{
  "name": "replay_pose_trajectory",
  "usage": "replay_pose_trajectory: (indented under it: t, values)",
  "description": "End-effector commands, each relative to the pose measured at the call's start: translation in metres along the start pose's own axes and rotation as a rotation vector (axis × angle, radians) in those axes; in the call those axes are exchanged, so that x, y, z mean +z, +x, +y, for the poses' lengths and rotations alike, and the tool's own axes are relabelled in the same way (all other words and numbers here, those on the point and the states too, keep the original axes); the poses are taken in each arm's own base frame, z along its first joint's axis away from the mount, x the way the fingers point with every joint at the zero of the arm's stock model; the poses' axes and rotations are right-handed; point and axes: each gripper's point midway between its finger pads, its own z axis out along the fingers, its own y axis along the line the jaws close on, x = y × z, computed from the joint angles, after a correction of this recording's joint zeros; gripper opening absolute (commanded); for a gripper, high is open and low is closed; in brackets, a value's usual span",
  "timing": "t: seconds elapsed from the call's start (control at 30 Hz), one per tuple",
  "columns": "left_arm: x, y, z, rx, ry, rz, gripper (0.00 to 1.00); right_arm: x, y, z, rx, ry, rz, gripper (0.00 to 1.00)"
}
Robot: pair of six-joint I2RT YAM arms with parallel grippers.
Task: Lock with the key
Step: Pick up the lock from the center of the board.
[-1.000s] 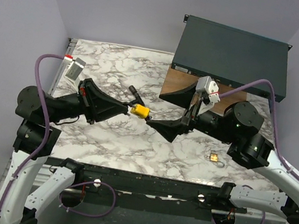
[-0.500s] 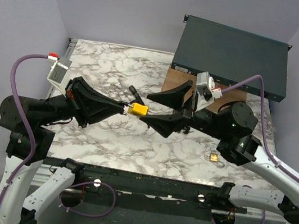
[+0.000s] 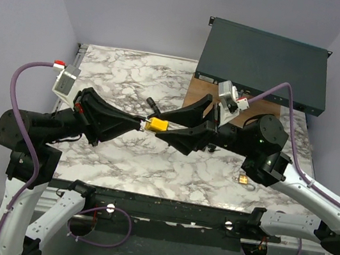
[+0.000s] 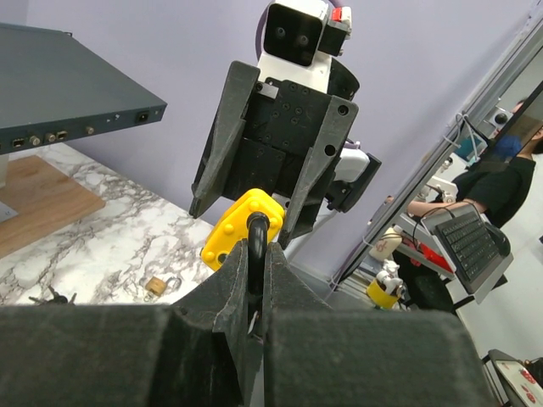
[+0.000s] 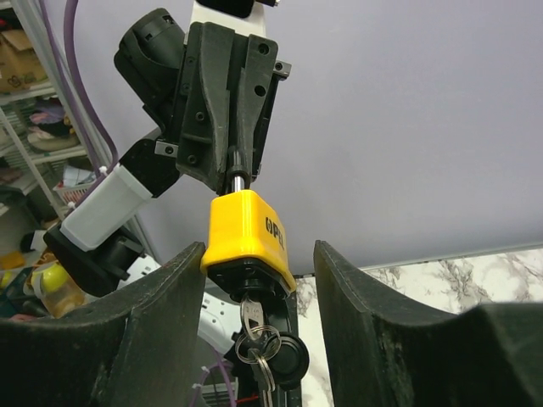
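Note:
A yellow padlock (image 3: 156, 125) hangs in the air over the marble table. My left gripper (image 3: 142, 123) is shut on its black shackle (image 4: 257, 242). In the right wrist view the padlock (image 5: 246, 229) hangs shackle-up from the left gripper (image 5: 233, 165). A silver key (image 5: 252, 315) sits in the keyhole at its bottom, and a ring of further keys (image 5: 267, 360) dangles below. My right gripper (image 5: 259, 250) is open, with one finger on each side of the lock body. The left finger is close to the body; I cannot tell whether it touches.
A small brass padlock (image 3: 243, 178) lies on the marble table (image 3: 120, 74) at the front right. A black object (image 3: 154, 105) lies mid-table. A dark metal box (image 3: 264, 61) stands on a wooden board (image 3: 196, 93) at the back right.
My left arm has swung its elbow out to the left while still holding the padlock. My right gripper has moved left, so its open fingers now flank the padlock.

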Motion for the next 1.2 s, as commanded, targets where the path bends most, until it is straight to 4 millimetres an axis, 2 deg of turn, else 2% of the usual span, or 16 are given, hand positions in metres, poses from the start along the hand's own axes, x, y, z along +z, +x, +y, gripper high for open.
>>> replay_pose_trajectory:
  t: [0.0, 0.1, 0.23, 0.43, 0.57, 0.8, 0.9, 0.93, 1.0, 1.17]
  values:
    - [-0.002, -0.016, -0.018, 0.055, 0.027, -0.058, 0.00, 0.003, -0.001, 0.009, 0.018, -0.047, -0.016, 0.54]
    - [-0.001, -0.016, -0.016, 0.047, 0.022, -0.058, 0.00, 0.005, 0.004, 0.011, 0.031, -0.065, -0.005, 0.53]
    - [0.000, -0.016, -0.015, 0.042, 0.018, -0.059, 0.00, 0.006, 0.007, 0.010, 0.035, -0.063, -0.003, 0.64]
    - [0.001, -0.016, -0.012, 0.033, 0.013, -0.057, 0.00, 0.006, 0.009, 0.007, 0.031, -0.051, 0.001, 0.64]
    - [0.002, -0.015, -0.008, 0.025, 0.010, -0.053, 0.00, 0.007, 0.008, 0.006, 0.034, -0.048, -0.001, 0.53]
    - [0.004, -0.006, -0.003, 0.009, 0.019, -0.011, 0.00, 0.006, 0.008, 0.005, 0.056, -0.031, 0.000, 0.20]
    - [0.003, 0.005, 0.005, 0.004, 0.005, 0.039, 0.00, 0.002, 0.005, 0.007, 0.066, -0.021, 0.008, 0.08]
    - [0.003, 0.008, 0.007, 0.006, 0.007, 0.056, 0.00, 0.001, 0.005, 0.007, 0.069, -0.020, 0.014, 0.06]
    - [0.003, 0.014, 0.011, 0.001, 0.008, 0.087, 0.07, -0.004, 0.006, 0.009, 0.082, -0.014, 0.024, 0.01]
    - [0.002, 0.023, 0.012, 0.008, 0.029, 0.132, 0.19, -0.017, 0.007, 0.013, 0.099, -0.003, 0.040, 0.01]
